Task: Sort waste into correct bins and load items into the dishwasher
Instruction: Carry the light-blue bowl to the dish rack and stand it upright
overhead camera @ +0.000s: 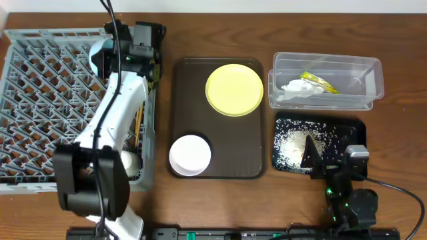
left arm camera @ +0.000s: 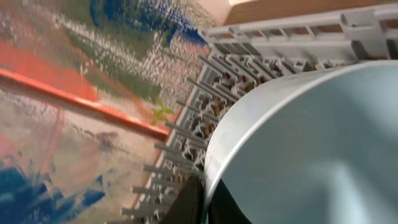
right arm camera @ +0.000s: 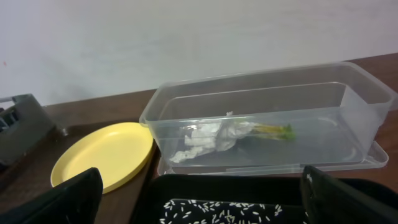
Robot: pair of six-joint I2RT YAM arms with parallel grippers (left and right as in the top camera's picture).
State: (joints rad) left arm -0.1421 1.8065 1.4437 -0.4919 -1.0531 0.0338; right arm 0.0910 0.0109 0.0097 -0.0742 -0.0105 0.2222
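The pale blue bowl is sitting at the far right corner of the dish rack, tilted on its edge over the rack's tines. Whether it is touching the tines cannot be told. The left hand is gripping the bowl at its rim; two dark fingertips are showing, one on each side of the rim, in the left wrist view. The left arm is reaching across the right side of the rack. Beside the arm, two chopsticks are lying in the rack.

The brown tray is lying just right of the rack on the tabletop. It is carrying the yellow plate at its far end and the white bowl at its near left corner, the two well apart.

The clear tub is standing right of the brown tray and is holding the tissue and the wrapper. The black tray, just in front of the tub, is holding rice grains.

The right hand is hovering over the near edge of the black tray with its fingers spread wide, holding nothing.
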